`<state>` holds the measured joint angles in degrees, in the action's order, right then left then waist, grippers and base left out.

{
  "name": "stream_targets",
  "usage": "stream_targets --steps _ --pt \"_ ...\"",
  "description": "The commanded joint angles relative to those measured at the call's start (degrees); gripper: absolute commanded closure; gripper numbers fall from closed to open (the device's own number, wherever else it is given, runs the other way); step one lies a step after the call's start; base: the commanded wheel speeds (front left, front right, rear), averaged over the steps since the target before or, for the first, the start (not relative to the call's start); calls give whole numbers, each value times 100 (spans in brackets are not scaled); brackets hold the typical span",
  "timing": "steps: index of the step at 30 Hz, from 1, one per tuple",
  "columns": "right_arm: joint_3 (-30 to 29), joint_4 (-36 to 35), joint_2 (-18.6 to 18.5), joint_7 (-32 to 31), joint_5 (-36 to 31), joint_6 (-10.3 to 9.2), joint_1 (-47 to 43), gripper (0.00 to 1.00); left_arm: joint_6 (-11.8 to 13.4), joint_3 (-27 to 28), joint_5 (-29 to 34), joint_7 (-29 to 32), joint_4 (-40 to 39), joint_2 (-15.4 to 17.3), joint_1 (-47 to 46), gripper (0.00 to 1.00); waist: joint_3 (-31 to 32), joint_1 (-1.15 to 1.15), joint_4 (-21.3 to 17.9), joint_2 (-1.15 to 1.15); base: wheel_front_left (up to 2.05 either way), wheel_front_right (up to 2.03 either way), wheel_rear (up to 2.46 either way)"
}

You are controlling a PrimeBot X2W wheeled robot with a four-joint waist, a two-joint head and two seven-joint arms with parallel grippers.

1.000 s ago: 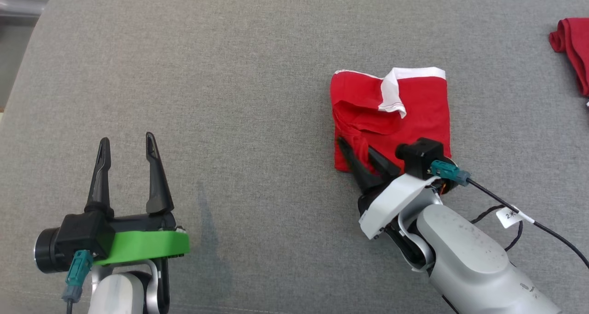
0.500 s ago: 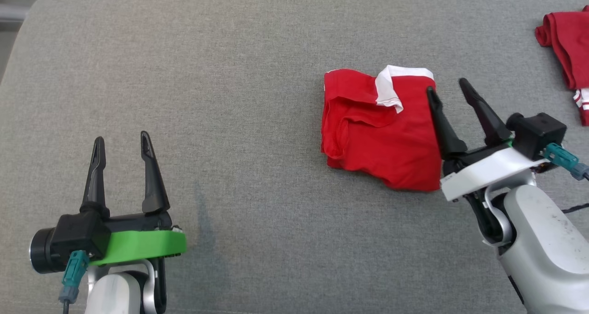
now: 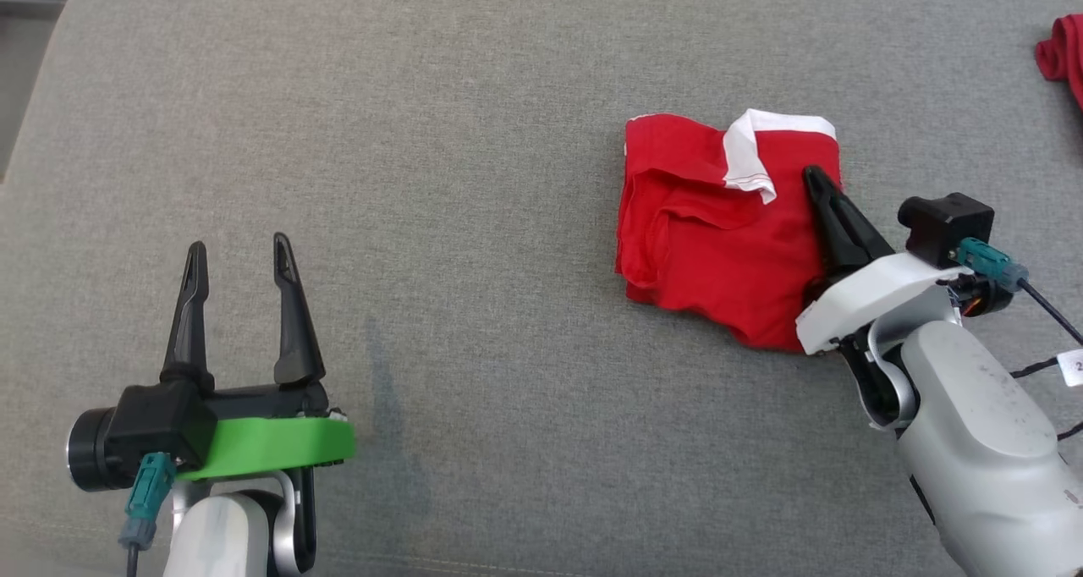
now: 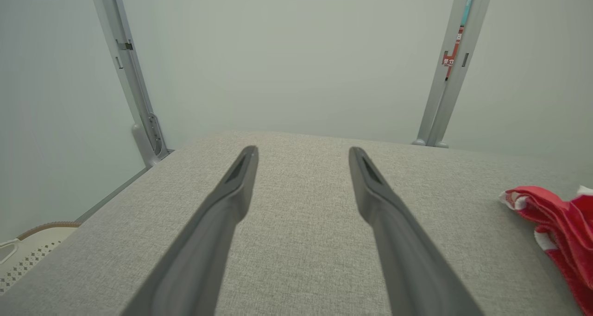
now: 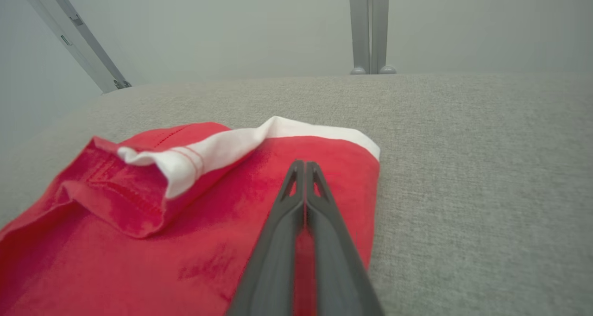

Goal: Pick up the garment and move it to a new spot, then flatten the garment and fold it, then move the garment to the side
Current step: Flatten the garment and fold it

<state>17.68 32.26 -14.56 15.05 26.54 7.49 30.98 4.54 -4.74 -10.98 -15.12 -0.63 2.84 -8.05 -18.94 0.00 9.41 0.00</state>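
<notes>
Red folded garment (image 3: 706, 239) lies beneath the right gripper (image 3: 814, 175), whose fingers are closed tip to tip. Left gripper (image 3: 239, 245): fingers spread wide over grey cushion (image 3: 474, 222).

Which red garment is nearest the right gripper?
The folded red garment with the white band, lying under the shut right gripper; the other red garment lies apart at the head view's right edge.

Grey forearms (image 3: 973, 442) carry black tapered fingers (image 3: 292, 323), a green bracket (image 3: 271, 443) and teal connectors (image 3: 986, 260).
</notes>
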Motion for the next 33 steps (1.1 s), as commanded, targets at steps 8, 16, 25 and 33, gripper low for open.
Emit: stream_targets --steps 8,16,25,33 --pt "200 945 292 15 -136 -1 769 100 63 -155 -97 2 -6 14 -185 0 -182 0 270 0 0 0 0" --pt "305 1540 641 15 -205 -1 1349 100 123 -316 -175 2 17 14 -248 0 -249 0 495 0 0 0 0" --pt "753 1531 1037 15 -285 -1 1344 100 144 -363 -187 2 35 14 -220 0 -247 0 606 0 0 0 0" --pt "1569 774 1147 15 -72 -1 800 100 155 -344 -135 2 52 14 -284 0 -233 0 450 0 0 0 0"
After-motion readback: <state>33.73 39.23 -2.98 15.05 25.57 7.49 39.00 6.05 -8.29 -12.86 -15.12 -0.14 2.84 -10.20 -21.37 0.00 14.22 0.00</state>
